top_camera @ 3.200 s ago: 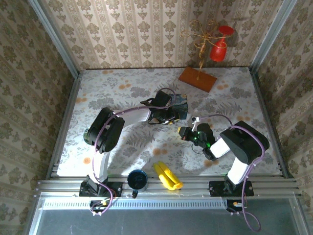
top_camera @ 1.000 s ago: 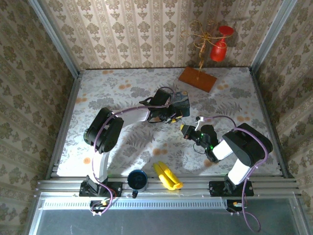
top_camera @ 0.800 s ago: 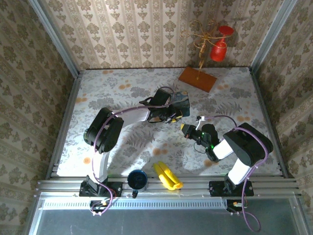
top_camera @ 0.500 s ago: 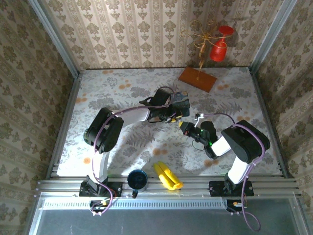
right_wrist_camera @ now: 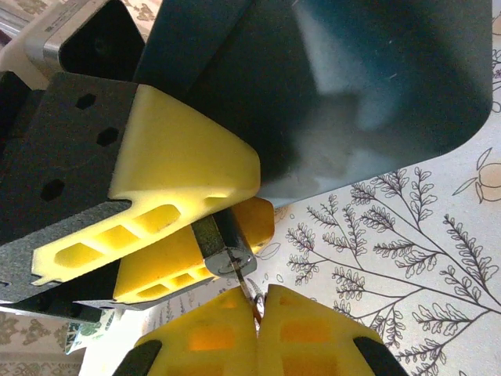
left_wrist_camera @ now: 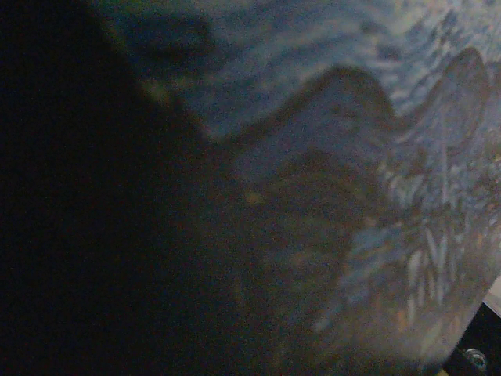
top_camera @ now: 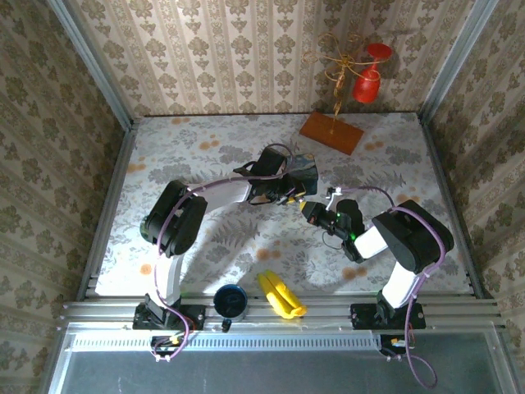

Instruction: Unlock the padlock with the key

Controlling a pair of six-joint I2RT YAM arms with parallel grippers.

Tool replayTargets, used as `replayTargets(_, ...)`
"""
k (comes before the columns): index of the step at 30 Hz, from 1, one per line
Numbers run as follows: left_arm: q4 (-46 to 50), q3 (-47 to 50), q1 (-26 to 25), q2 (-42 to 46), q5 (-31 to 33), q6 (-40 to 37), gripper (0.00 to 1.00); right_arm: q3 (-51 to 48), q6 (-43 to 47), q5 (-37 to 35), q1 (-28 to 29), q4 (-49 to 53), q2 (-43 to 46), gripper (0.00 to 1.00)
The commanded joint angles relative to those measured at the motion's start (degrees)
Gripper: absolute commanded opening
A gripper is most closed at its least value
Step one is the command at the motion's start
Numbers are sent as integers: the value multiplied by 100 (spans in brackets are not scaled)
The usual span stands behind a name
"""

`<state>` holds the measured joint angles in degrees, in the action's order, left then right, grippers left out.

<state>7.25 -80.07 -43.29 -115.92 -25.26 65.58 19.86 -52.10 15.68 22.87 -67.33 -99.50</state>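
yellow right fingers point(right_wrist_camera: 207, 338) — key point(right_wrist_camera: 253, 301) pinched — now nearer the padlock point(right_wrist_camera: 223, 244).

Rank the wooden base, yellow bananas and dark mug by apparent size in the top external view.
1. The wooden base, clearly largest.
2. The yellow bananas and the dark mug: about alike, one longer and one rounder, so I leave them unranked.

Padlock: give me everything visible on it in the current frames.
The padlock is a small metal block, dark-sided with a silver end face, clamped between the left gripper's yellow fingers by the blue box. The key, pinched in the right gripper, meets that face. Shackle hidden.
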Motion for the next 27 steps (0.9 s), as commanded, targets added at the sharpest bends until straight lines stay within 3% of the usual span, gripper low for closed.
replayTargets(1,462,-105,-302,-159,-849,-37,0,501,469,-177,27,-339,141,0)
replayTargets(6,483,-105,-329,-228,-917,-19,0,859,1063,-221,131,241,396,0)
replayTargets(11,402,-36,-364,-299,-1038,34,0,967,999,42,-24,-195,278,0)
replayTargets(14,378,6,-373,-302,-1086,27,0,1059,795,663,-232,-759,62,0)
replayTargets(18,374,34,-373,-269,-1087,-6,0,1433,842,1700,-300,-692,-73,0)
replayTargets(27,207,180,-439,-289,-1113,34,0,1601,878,1607,-525,-104,-39,0)
